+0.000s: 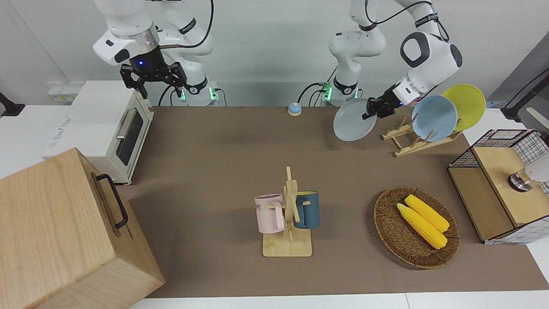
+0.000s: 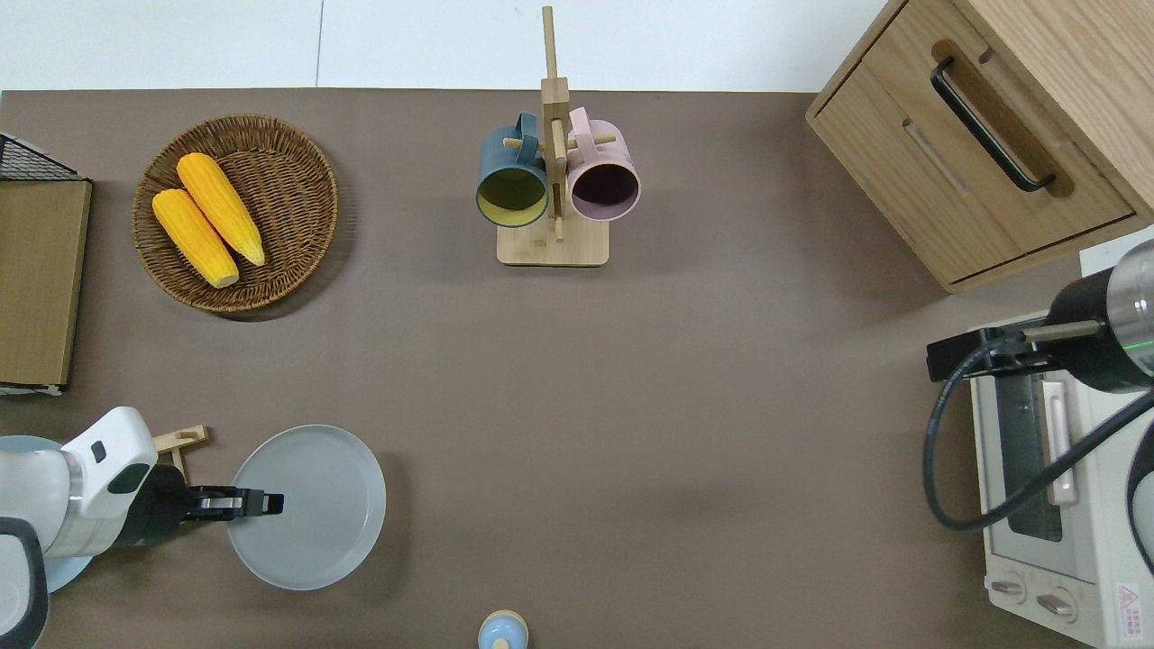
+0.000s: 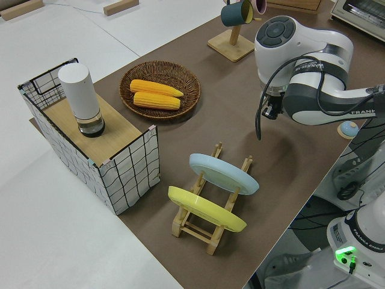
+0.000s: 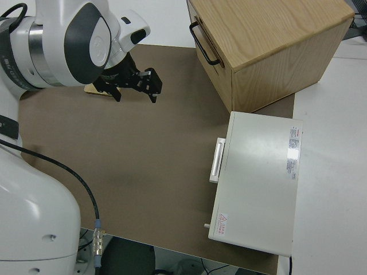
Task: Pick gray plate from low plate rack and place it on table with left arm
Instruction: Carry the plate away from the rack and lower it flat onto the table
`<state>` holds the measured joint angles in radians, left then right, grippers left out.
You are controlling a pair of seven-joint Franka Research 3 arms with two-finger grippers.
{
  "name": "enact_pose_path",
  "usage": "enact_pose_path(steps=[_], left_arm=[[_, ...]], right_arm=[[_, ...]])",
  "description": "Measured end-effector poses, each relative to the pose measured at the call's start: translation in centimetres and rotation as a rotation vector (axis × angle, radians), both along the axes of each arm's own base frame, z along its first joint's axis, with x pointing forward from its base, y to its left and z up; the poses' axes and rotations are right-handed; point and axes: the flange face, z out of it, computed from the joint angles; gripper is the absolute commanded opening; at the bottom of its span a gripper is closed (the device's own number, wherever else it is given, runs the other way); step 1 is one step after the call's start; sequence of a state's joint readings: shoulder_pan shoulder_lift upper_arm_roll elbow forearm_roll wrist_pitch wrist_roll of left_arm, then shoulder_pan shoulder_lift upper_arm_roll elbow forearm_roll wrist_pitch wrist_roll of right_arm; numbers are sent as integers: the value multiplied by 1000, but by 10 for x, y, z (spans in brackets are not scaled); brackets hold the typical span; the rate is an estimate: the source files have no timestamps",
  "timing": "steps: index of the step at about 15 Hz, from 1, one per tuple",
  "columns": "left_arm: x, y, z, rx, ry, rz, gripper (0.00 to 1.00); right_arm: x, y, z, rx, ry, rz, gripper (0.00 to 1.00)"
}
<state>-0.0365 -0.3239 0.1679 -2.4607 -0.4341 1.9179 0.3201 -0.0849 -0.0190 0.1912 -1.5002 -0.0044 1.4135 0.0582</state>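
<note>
- Right gripper (image 1: 153, 78): parked, its fingers spread apart with nothing between them.
- Gray plate (image 1: 352, 122): lifted clear of the low plate rack (image 1: 411, 143), tilted, held in the air above the bare table (image 1: 223, 171) just beside the rack.
- Left gripper (image 1: 374, 109): fingers clamped on the gray plate's rim.
- Low plate rack: the light blue plate (image 1: 434, 117) and the yellow plate (image 1: 465, 105) stand in its slots.

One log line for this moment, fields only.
left pincer: shut on gray plate | plate: off rack, over table | right arm: parked
</note>
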Motion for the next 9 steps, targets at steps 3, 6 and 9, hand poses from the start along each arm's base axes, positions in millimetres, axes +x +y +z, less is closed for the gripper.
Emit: enact_pose_path(steps=[3, 6, 9], left_arm=[[-3, -5, -31, 23, -17, 8, 0], [-1, -13, -53, 13, -43, 13, 0], [-1, -14, -53, 11, -48, 9, 280]], right_arm=[[0, 0, 0, 0, 0, 0, 990], [0, 0, 0, 0, 0, 0, 990], [0, 0, 0, 0, 0, 0, 990]])
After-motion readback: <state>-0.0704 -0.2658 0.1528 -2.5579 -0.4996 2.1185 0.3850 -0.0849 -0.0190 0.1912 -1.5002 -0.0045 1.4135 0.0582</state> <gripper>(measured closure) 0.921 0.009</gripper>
